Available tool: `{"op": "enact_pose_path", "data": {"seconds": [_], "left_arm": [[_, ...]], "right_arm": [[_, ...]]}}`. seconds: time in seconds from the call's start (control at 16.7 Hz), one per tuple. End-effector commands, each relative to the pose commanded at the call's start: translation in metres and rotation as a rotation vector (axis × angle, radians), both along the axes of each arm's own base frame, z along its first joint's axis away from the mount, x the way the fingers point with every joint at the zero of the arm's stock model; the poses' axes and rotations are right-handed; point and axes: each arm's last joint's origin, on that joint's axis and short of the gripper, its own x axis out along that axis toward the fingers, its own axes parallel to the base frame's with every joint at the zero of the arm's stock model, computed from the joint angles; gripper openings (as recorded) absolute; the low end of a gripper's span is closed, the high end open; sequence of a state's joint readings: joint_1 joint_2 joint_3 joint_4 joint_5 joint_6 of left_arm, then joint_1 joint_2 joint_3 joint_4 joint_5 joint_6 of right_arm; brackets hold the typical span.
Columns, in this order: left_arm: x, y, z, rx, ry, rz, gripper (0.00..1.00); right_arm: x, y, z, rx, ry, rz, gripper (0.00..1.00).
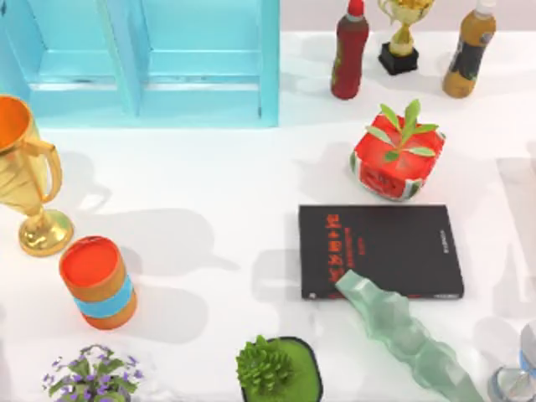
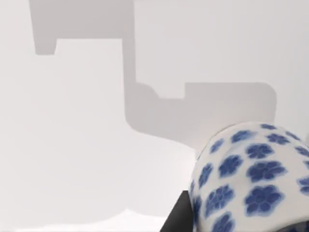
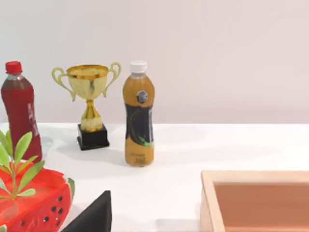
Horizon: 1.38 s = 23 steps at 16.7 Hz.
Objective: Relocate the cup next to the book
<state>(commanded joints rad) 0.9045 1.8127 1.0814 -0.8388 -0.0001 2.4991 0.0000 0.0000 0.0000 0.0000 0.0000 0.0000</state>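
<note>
The cup [image 2: 251, 179], white with dark blue flowers, looms very close in the left wrist view, above a plain white surface. A dark wedge [image 2: 177, 218] juts out beside its base; I cannot tell whether that is a finger. The book [image 1: 381, 251], flat and black with red lettering, lies right of the table's centre in the top view. One black finger of the right gripper shows in the right wrist view, beside the watermelon planter.
A translucent pale green ridged object [image 1: 402, 335] runs from the book's front edge toward the front right. A watermelon planter [image 1: 395, 155] stands behind the book. An orange canister [image 1: 98, 282], gold trophy [image 1: 25, 180], blue cabinet [image 1: 151, 59], bottles [image 1: 349, 50], green plant [image 1: 276, 368] and wooden box [image 3: 256, 200] surround the middle.
</note>
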Motion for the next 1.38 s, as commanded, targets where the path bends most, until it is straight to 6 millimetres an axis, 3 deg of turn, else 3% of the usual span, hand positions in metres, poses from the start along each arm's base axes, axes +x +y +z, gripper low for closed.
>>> {"op": "enact_pose_path", "data": {"seconds": [0.3,0.78,1.08,1.38], "left_arm": [[0.002,-0.001,0.004,0.001,0.0,-0.013,0.0],[0.0,0.0,0.05,0.0,-0.001,-0.003,0.0],[0.002,-0.001,0.05,0.001,-0.002,-0.005,0.0],[0.031,-0.011,0.087,0.078,-0.093,0.04,0.0]], "right_arm": [[0.0,0.0,0.0,0.0,0.0,0.0,1.0],[0.0,0.0,0.0,0.0,0.0,0.0,1.0],[0.0,0.0,0.0,0.0,0.0,0.0,1.0],[0.0,0.0,0.0,0.0,0.0,0.0,1.0]]}}
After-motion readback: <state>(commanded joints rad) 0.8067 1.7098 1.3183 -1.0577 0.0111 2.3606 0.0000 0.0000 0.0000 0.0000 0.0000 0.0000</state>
